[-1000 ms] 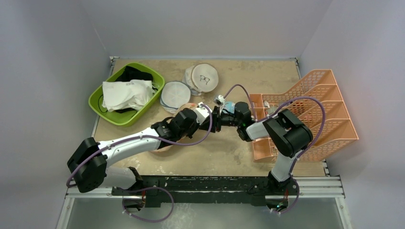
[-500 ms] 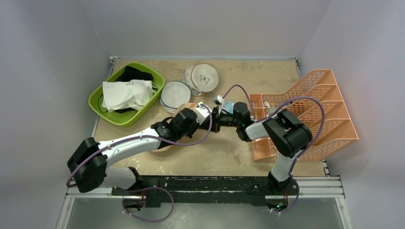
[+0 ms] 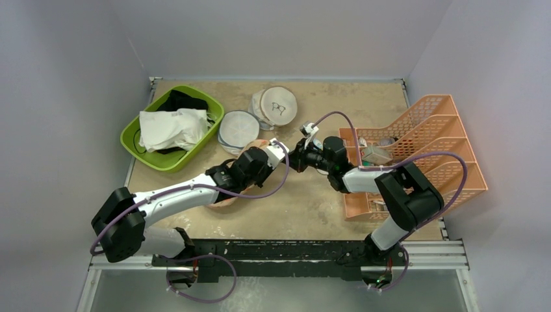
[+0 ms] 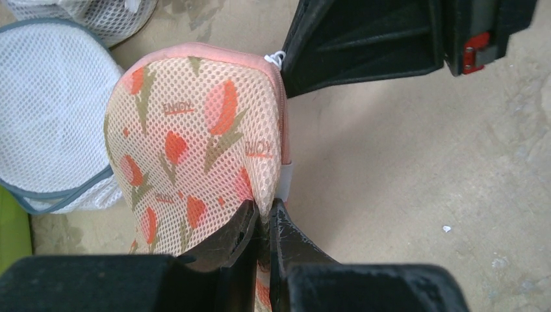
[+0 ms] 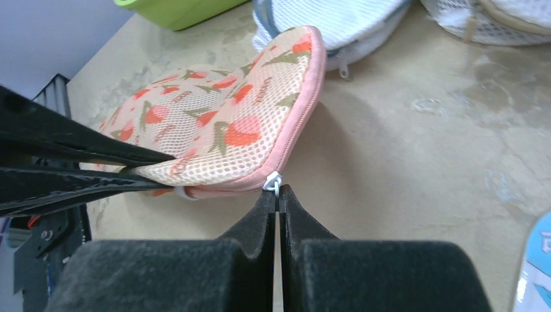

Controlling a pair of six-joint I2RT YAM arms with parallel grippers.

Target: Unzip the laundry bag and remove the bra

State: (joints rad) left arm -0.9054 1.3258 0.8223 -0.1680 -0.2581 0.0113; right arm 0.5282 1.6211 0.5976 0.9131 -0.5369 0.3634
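Two end effectors meet on one flowered case. Nearest the arms' bases, the left end effector (image 4: 263,214) is almost closed. Its thin fingers pinch the edge of the laundry bag (image 4: 188,143), beside a small white tab on the zip seam. The bag is pinkish mesh printed with orange-red flowers and fans out ahead of those fingers. A shadow beneath it suggests it is raised slightly off the bench (image 4: 403,162).

Straight ahead of the left fingers, at the bag's rounded corner, the right end effector (image 5: 277,195) is fully closed. Its tips nip the small white zip pull (image 5: 273,181) on the pink seam. How far the zip has opened I cannot tell. The bra is not visible and is presumably inside.

To do this step well, I judge the right end effector should draw the pull along the curved seam rather than away from the bag. The pull is tiny and is held only at the very tips, so it could slip out. The left end effector should act as an anchor and hold the seam taut.

Just left of the left end effector lies a round white-grey mesh bag (image 4: 45,130). Farther left is a green tub (image 3: 172,127) of garments. To the right of the right end effector stands an orange rack (image 3: 422,162).
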